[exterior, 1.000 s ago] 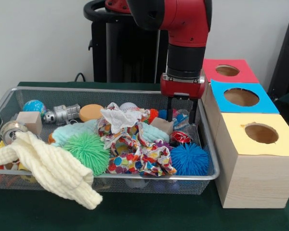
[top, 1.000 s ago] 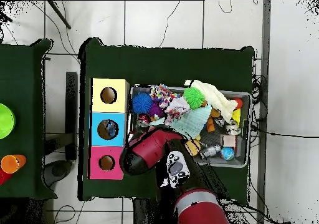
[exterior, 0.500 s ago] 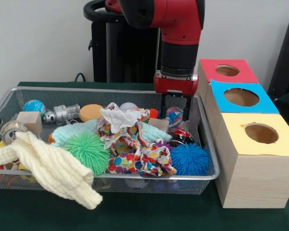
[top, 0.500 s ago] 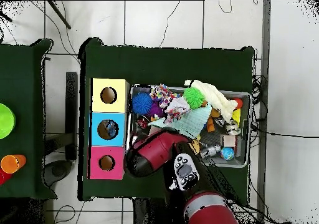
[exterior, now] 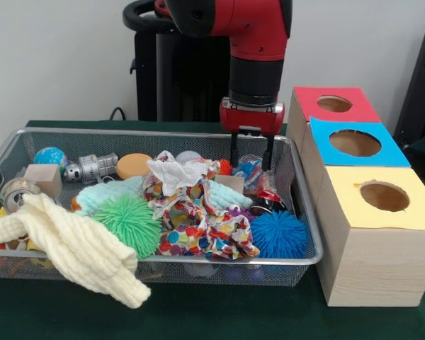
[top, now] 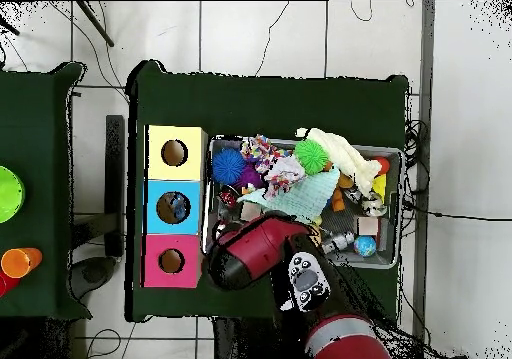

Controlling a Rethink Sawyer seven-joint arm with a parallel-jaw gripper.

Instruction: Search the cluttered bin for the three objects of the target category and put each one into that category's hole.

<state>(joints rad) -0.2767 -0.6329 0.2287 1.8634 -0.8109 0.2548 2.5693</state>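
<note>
My gripper hangs open over the far right corner of the wire bin, its fingers pointing straight down. A clear crinkly packet shows between them; I cannot tell whether it touches them. Below lie a red and black item and a blue spiky ball. Three boxes with holes stand beside the bin: red, blue, yellow. In the overhead view the arm hides the gripper.
The bin also holds a green spiky ball, a cream knitted cloth draped over the front rim, a dotted cloth, a globe ball, a silver toy, an orange disc and a wooden block.
The gripper has shifted left in the front view, away from the boxes, its fingers keeping the same spread. The bin's clutter has shifted a little near the gripper.
</note>
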